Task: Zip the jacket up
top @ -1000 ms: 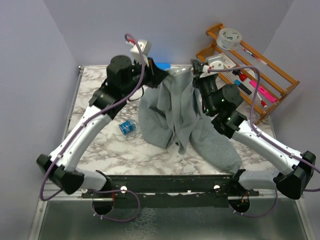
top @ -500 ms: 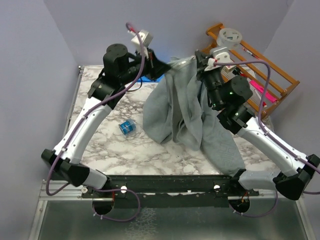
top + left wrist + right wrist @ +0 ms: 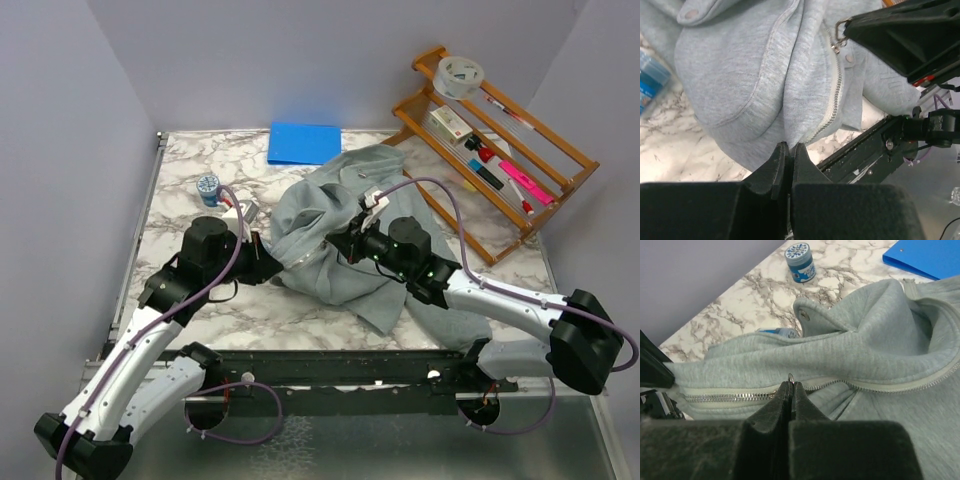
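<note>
here i am with the jacket (image 3: 325, 210) lying bunched in the middle of the table (image 3: 200, 310), its far edge near the blue folder (image 3: 304, 143). my left gripper (image 3: 787, 150) is clamping shut on the bottom hem, right at the foot of the zipper (image 3: 832, 95). i'm doing that to anchor the cloth, so the teeth are lining up straight rather than rucking. my right gripper (image 3: 791, 386) is squeezing shut on the little metal pull (image 3: 790, 376), pinching it by its ring so the slider can be drawn along the track. between my two hands the zipper is looking joined and fairly taut. past the pull i'm seeing only one row of teeth along an open edge, so i'm judging most of the run is not yet done. i'm reckoning the next draw has to go away from my left hand, toward the collar.
</note>
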{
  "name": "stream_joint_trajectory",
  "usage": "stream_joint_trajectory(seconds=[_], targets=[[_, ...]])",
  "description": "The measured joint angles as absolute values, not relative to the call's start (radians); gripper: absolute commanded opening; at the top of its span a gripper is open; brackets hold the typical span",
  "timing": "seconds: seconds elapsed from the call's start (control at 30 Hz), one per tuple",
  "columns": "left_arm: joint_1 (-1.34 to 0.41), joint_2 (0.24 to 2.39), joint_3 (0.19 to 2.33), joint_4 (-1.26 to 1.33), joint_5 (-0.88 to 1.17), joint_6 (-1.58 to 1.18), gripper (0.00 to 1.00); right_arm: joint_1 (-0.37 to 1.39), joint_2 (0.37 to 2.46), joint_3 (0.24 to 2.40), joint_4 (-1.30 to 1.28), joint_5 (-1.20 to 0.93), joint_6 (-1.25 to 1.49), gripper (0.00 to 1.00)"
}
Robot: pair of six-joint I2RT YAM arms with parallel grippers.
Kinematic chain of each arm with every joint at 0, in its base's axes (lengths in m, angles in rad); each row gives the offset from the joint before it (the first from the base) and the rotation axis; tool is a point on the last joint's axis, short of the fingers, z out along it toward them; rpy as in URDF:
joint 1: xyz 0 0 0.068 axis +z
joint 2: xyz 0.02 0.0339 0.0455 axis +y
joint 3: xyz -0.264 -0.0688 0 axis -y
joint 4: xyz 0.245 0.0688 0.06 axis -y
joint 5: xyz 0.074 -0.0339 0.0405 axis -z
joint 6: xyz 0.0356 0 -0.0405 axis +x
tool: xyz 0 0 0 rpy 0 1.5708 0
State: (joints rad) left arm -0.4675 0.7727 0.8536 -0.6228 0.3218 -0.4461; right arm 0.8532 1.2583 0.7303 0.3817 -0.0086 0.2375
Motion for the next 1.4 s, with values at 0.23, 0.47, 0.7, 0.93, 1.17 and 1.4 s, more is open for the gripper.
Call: stream_joint_trajectory(seconds=[0.23, 0.47, 0.7, 0.93, 1.17, 1.4], targets=[[-0.466, 0.746, 0.815, -0.633, 0.319, -0.490, 0.00, 0.857, 1.267, 0.728, 0.430, 0.044, 0.224, 0.00], [-0.466, 0.754, 0.818, -0.646, 0.292, -0.490, 0.00, 0.861, 1.315, 0.714, 0.479, 0.205, 0.120, 0.00], [-0.466, 0.748, 0.857, -0.718, 0.213, -0.493, 0.00, 0.834, 1.347, 0.713, 0.521, 0.339, 0.096, 0.01], [-0.467, 0.715, 0.940, -0.807, 0.099, -0.505, 0.00, 0.717, 1.409, 0.735, 0.556, 0.361, 0.088, 0.00], [-0.467, 0.705, 0.992, -0.865, 0.014, -0.513, 0.00, 0.597, 1.448, 0.822, 0.559, 0.305, 0.065, 0.00], [-0.467, 0.705, 1.035, -0.907, -0.049, -0.514, 0.00, 0.500, 1.493, 0.907, 0.535, 0.254, 0.010, 0.01]])
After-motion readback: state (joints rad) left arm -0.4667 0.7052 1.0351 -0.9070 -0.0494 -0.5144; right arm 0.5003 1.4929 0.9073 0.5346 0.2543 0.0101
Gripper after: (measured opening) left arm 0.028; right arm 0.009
